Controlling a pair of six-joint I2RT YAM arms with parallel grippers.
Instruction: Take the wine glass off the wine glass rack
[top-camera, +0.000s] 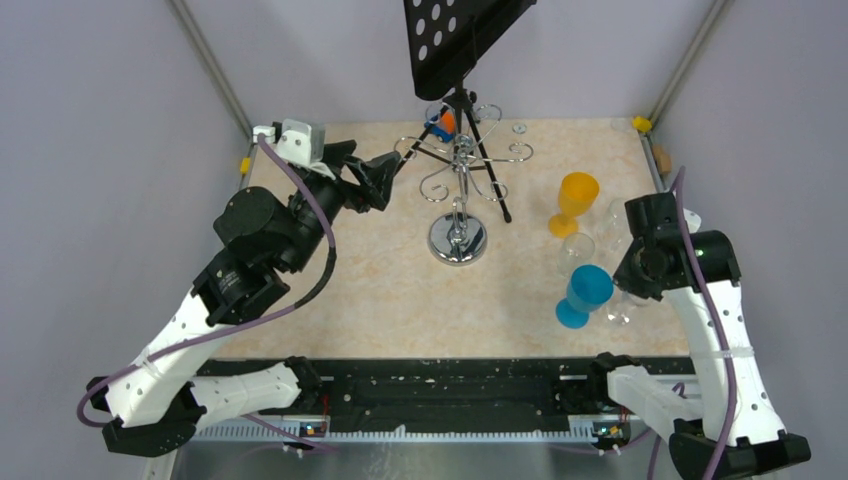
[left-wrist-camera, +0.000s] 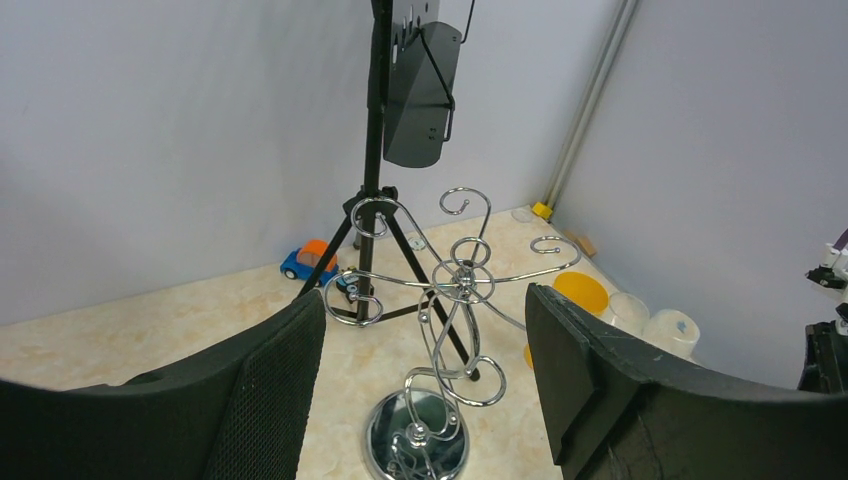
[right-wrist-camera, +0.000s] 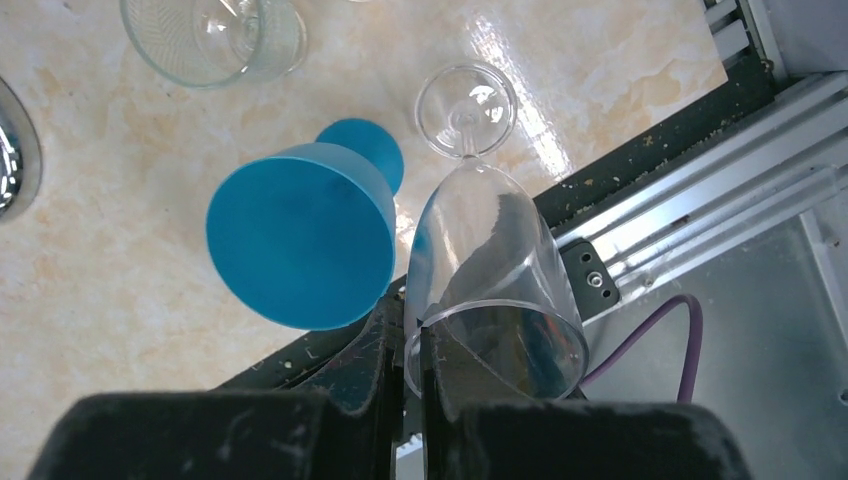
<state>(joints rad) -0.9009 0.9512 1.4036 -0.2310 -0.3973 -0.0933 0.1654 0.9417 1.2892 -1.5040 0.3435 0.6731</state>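
wine glass rack: shiny chrome wire | wine glass: clear, glossy

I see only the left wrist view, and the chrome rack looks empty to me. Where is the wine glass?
Observer: The right tool is shut on the rim of the clear wine glass.
Operator: Does the glass hang in the air?
Observer: It seems not. Its foot looks set on the table, near the front edge.
Operator: Is anything close to it?
Observer: The blue goblet stands right beside it. I cannot tell if they touch.
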